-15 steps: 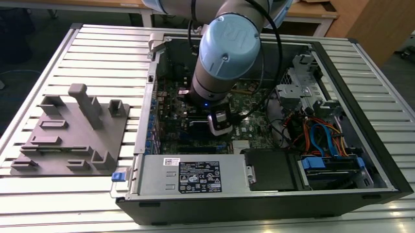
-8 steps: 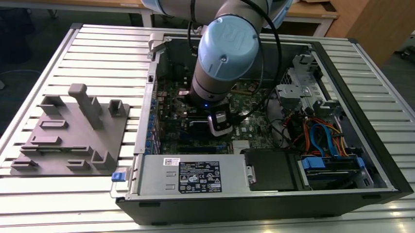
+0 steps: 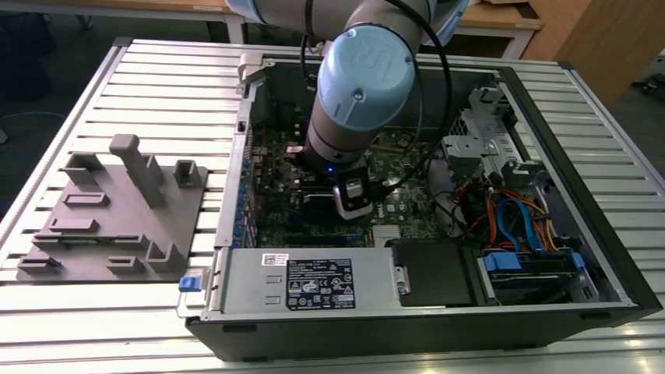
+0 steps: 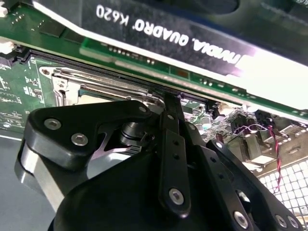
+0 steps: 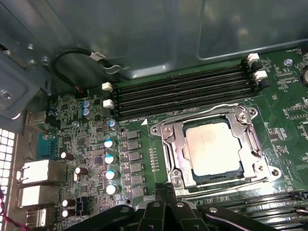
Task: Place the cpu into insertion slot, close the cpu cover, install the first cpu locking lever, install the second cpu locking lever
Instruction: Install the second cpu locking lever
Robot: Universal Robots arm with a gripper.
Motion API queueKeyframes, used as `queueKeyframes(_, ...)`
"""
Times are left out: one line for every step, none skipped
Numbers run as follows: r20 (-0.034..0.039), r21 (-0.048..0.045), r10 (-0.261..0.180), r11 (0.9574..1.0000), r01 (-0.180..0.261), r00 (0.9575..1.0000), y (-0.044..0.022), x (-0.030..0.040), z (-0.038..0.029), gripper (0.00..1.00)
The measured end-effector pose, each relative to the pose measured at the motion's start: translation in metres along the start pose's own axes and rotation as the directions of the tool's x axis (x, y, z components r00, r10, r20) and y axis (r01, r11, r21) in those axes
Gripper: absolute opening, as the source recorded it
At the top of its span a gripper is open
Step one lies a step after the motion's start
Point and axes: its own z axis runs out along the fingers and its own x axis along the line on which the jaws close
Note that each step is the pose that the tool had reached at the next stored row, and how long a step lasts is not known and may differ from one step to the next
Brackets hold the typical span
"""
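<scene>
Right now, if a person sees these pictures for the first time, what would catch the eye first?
Probably the big grey-blue robot arm reaching down into the open computer case in the exterior view. Next, in the first wrist view, the silver cpu lying in its socket under the cpu cover, beside the long black memory slots.

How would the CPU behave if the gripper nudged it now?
The CPU is a flat, rigid metal-topped square, probably light. It sits inside the socket frame, so it likely would not slide. Its smooth top looks slippery.
</scene>
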Motion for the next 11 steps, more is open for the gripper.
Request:
queueKeyframes(0.0, 0.0002, 0.0, 1.0, 0.0, 1.0, -0.0005, 0.0, -0.0005, 0.1)
queueKeyframes(0.0, 0.0005, 0.0, 1.0, 0.0, 1.0, -0.0008, 0.0, -0.0007, 0.1)
queueKeyframes(0.0, 0.0006, 0.0, 1.0, 0.0, 1.0, -0.0008, 0.0, -0.0008, 0.1)
queueKeyframes(0.0001, 0.0006, 0.0, 1.0, 0.0, 1.0, -0.0009, 0.0, -0.0008, 0.1)
queueKeyframes(0.0001, 0.0006, 0.0, 1.0, 0.0, 1.0, -0.0009, 0.0, -0.0008, 0.1)
queueKeyframes(0.0001, 0.0006, 0.0, 1.0, 0.0, 1.0, -0.0009, -0.0001, -0.0008, 0.1)
queueKeyframes(0.0002, 0.0005, 0.0, 1.0, 0.0, 1.0, -0.001, 0.0, -0.0008, 0.1)
queueKeyframes(0.0002, 0.0005, 0.0, 1.0, 0.0, 1.0, -0.001, 0.0001, -0.0008, 0.1)
queueKeyframes(0.0001, 0.0006, 0.0, 1.0, 0.0, 1.0, -0.001, 0.0003, -0.0008, 0.1)
queueKeyframes(0.0002, 0.0005, 0.0, 1.0, 0.0, 1.0, -0.0011, 0.0006, -0.0009, 0.1)
queueKeyframes(0.0001, 0.0003, 0.0, 1.0, 0.0, 1.0, -0.0011, 0.001, -0.001, 0.1)
